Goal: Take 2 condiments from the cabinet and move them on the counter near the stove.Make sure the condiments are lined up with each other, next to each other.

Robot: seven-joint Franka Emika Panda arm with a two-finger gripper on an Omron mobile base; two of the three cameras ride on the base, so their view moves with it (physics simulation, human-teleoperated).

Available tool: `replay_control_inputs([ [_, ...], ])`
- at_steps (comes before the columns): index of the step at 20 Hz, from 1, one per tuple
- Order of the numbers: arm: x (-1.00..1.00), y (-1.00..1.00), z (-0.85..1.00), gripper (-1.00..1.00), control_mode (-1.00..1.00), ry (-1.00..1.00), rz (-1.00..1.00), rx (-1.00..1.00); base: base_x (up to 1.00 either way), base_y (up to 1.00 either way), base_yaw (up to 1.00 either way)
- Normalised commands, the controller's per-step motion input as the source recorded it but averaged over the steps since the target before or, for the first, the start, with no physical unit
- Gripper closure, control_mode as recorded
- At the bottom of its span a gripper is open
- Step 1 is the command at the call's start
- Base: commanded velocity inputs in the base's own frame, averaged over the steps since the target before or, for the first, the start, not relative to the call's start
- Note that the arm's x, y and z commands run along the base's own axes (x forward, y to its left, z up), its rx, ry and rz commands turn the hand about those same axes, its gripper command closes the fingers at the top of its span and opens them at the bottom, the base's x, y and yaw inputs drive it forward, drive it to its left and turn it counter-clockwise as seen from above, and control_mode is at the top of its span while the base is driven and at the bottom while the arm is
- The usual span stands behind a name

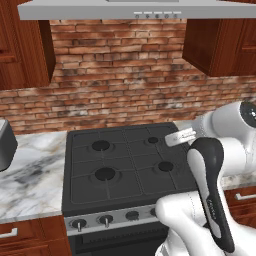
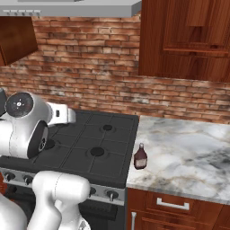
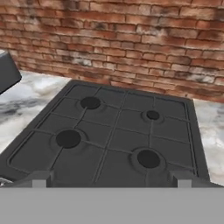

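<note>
From your right base view you get the one task item on show: a small dark maroon glass bottle (image 2: 140, 157) with a pale label and dark cap, standing upright on the white-grey marble counter (image 2: 188, 152), just beside the right edge of the black four-burner gas stove (image 2: 96, 139). Its label is too small for you to read any writing. That same view shows you the reddish-brown wood wall cabinet (image 2: 188, 38) above the counter, with its panelled front. Your left base view shows the stove's other side instead: the marble slab running left to a dark grey boxy appliance (image 1: 6, 145) at the picture's edge, the silver knob strip (image 1: 105, 219) along the stove front, and a grey range hood (image 1: 135, 11) overhead with a row of small buttons whose markings you cannot make out. In your hand view the gripper (image 3: 111, 179) looks across the burners toward the red brick wall (image 3: 122, 39), its two light grey finger tips standing wide apart and released, with nothing between them.
</note>
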Motion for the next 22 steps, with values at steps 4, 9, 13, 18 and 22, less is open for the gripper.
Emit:
replay_control_inputs([
  [4,-0.48,0.0,0.07,-1.0,-1.0,0.0,-0.22,0.15,0.0,0.0,0.0],
  [9,-0.38,-0.04,0.04,-1.0,-1.0,0.01,-0.19,0.06,0.0,0.0,0.0],
  [13,-0.16,-0.08,0.0,-1.0,-1.0,0.0,-0.04,0.0,0.0,0.0,0.0],
  [18,-0.04,-0.01,0.0,-1.0,-1.0,-0.02,0.0,0.0,0.0,0.0,0.0],
  [22,-0.01,-0.01,0.0,-1.0,-1.0,-0.04,0.05,0.0,0.0,0.0,0.0],
])
